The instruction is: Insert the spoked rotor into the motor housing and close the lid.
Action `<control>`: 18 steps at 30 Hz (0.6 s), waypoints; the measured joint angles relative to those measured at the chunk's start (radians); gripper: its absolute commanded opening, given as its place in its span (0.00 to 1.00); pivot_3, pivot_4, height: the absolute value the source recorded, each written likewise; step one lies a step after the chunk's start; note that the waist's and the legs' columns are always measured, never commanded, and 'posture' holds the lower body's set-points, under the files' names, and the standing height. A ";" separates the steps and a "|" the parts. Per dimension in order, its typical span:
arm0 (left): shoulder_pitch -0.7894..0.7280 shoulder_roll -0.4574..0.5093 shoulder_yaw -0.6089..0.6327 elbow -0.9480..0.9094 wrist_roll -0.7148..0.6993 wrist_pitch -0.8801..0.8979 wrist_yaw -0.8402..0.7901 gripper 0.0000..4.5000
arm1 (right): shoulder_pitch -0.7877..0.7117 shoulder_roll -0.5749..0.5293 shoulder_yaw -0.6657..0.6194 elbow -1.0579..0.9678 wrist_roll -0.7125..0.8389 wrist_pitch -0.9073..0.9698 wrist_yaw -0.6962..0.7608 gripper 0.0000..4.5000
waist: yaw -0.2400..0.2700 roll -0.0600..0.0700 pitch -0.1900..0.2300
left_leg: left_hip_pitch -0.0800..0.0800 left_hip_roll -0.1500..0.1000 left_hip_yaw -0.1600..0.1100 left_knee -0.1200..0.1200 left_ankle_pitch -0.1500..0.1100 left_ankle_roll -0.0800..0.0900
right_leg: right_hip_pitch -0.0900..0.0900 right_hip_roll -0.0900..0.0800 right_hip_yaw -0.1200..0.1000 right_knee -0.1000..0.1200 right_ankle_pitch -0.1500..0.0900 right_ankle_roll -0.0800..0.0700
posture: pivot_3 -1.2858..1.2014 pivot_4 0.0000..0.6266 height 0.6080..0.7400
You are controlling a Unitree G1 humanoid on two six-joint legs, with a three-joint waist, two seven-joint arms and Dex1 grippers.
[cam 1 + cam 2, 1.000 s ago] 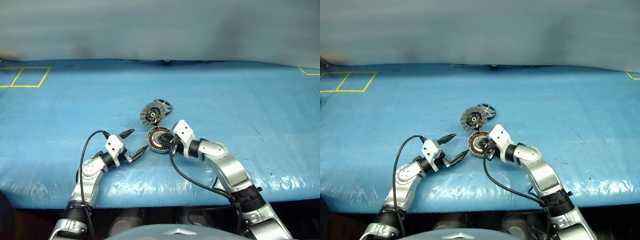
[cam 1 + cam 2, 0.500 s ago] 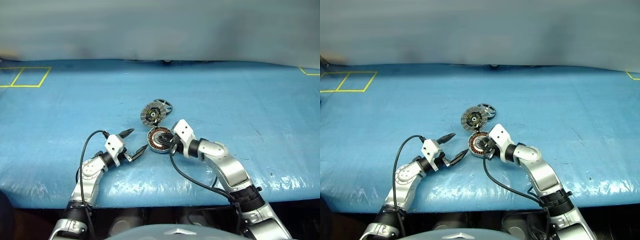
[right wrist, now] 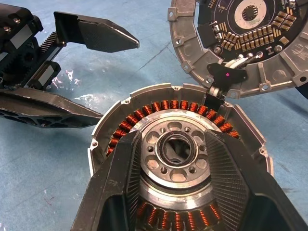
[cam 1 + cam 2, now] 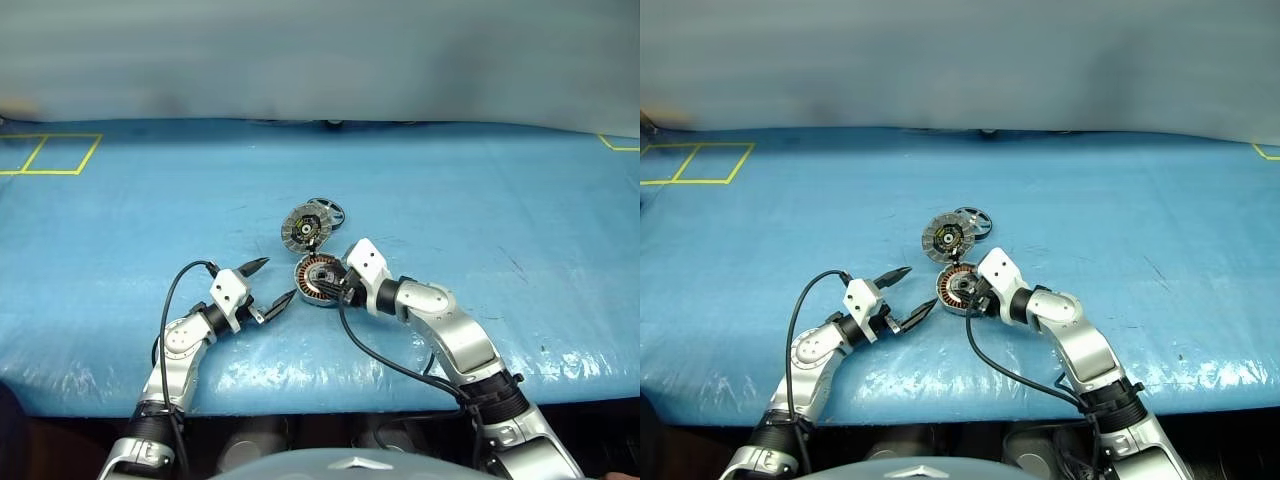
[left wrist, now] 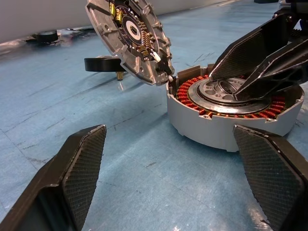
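Already the motor housing [image 3: 179,159] sits mid-frame on the blue surface [image 4: 120,220], lid [image 4: 306,229] hinged up, spoked rotor [image 4: 331,209] just behind. Right tool [image 3: 179,166] straddles the hub, fingers apart; left tool [image 4: 268,284] gapes wide beside. Withdrawing carelessly could drag the housing.

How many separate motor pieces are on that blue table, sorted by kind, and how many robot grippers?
Motor housing with hinged lid, open: 1
Spoked rotor, lying behind the lid: 1
Grippers, left gripper and right gripper: 2
Total: 4
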 measured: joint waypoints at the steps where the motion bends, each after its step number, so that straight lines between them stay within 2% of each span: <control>1: 0.000 0.000 0.000 0.000 0.000 0.000 0.000 1.00 | 0.000 0.000 0.000 0.000 0.000 0.000 0.000 0.44 | 0.000 0.000 0.000 | 0.000 0.000 0.000 0.000 0.000 0.000 | 0.000 0.000 0.000 0.000 0.000 0.000 | 0.52 0.24 1.00; 12: 0.000 0.000 -0.002 0.000 0.001 0.000 0.001 1.00 | 0.000 0.033 -0.025 -0.001 0.036 0.004 0.000 0.44 | 0.000 0.000 0.000 | 0.000 0.000 0.000 0.000 0.000 0.000 | 0.000 0.000 0.000 0.000 0.000 0.000 | 0.52 0.24 1.00; 15: 0.001 0.000 -0.002 0.000 0.001 0.000 0.001 1.00 | 0.000 0.037 -0.032 0.000 0.041 0.004 -0.004 0.31 | 0.000 0.000 0.000 | 0.000 0.000 0.000 0.000 0.000 0.000 | 0.000 0.000 0.000 0.000 0.000 0.000 | 0.52 0.24 1.00; 18: 0.001 0.000 -0.002 0.000 0.001 0.000 0.001 1.00 | -0.004 0.040 -0.036 0.008 0.040 0.004 -0.014 0.08 | -0.001 0.000 0.000 | 0.000 0.000 0.000 0.000 0.000 0.000 | 0.000 0.000 0.000 0.000 0.000 0.000 | 0.52 0.24 1.00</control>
